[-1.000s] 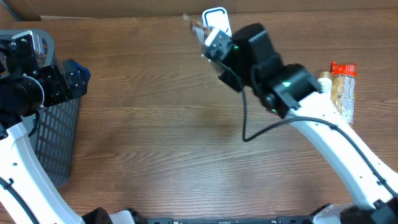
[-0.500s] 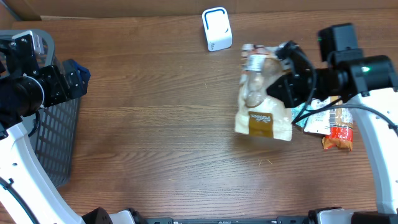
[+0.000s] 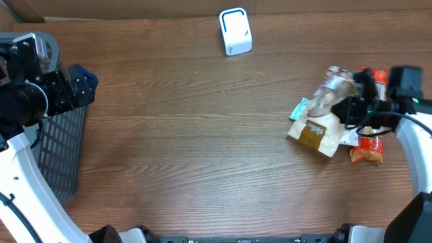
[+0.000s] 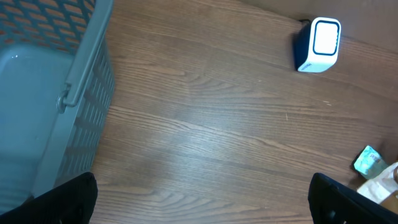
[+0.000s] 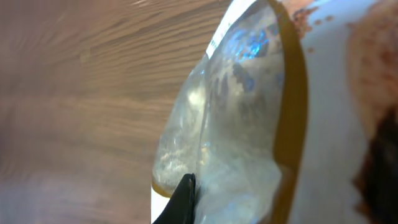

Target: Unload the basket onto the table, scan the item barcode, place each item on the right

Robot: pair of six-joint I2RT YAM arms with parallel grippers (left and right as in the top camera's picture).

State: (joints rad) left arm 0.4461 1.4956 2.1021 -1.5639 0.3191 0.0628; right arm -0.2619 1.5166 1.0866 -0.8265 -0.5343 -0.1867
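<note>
While the right gripper (image 3: 352,108) is clamped on the upper end of the snack bag (image 3: 316,128), we find the bag near the right edge of the table (image 3: 202,148), just beside a red packet (image 3: 368,150) and a small teal packet (image 3: 299,109). We cannot tell whether it rests on the wood. The scanner (image 3: 235,32) stands near the far edge, well apart from the bag. The left gripper (image 4: 202,186) hangs with its jaws wide apart and nothing between them, by the basket (image 3: 61,155) at the left edge. No barcode shows in any view. We judge the step in hand to be handling the bag, with the scan unconfirmed. The next move calls for laying the bag down with the items at the right and letting it go.
</note>
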